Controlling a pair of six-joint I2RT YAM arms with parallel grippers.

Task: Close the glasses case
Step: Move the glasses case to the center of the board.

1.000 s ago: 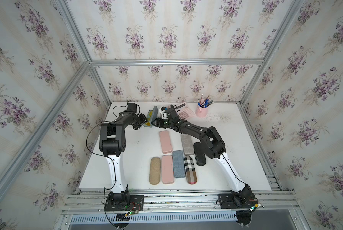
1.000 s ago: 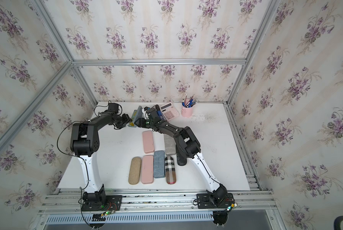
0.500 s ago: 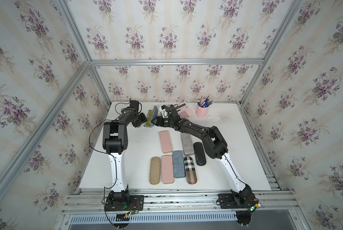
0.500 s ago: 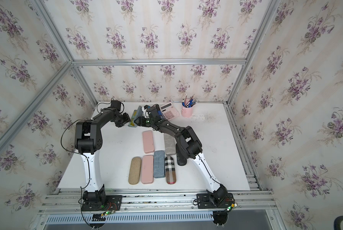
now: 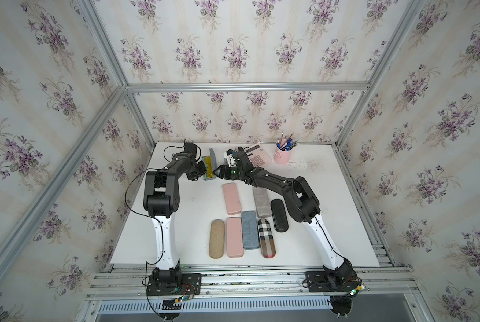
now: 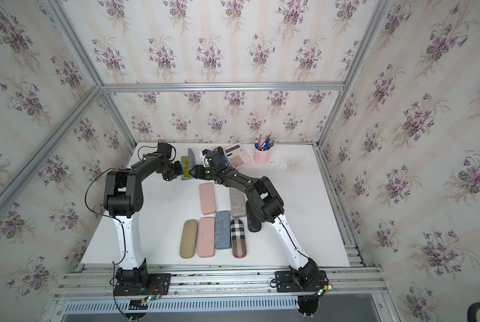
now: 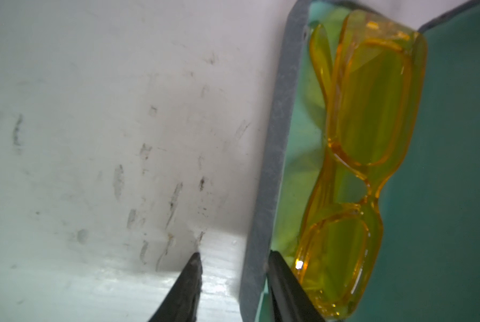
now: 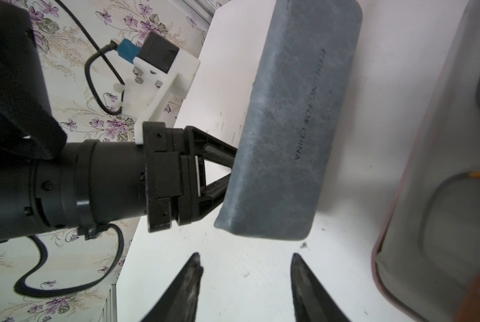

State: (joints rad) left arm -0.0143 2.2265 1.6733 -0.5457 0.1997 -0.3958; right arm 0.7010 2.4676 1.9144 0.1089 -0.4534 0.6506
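Since the glasses case point(image 5: 208, 170) sits open near the far edge of the table point(image 5: 330, 212), a bit left of the middle, that's where both arms are. The left pincer point(image 7: 233, 255) is at the case's left rim, partly open. One finger is outside over the table and the other is inside next to the yellow glasses point(image 7: 372, 111). There's a visible gap to the wall, so it's not gripping anything. The lid point(image 8: 289, 125) stands roughly upright on the case's right side. Just right of it, the right pincer point(image 8: 245, 256) is about half open with only bare table between its fingers. Further right along the far edge are a calculator point(image 5: 257, 160) and a pink pen cup point(image 5: 281, 157).
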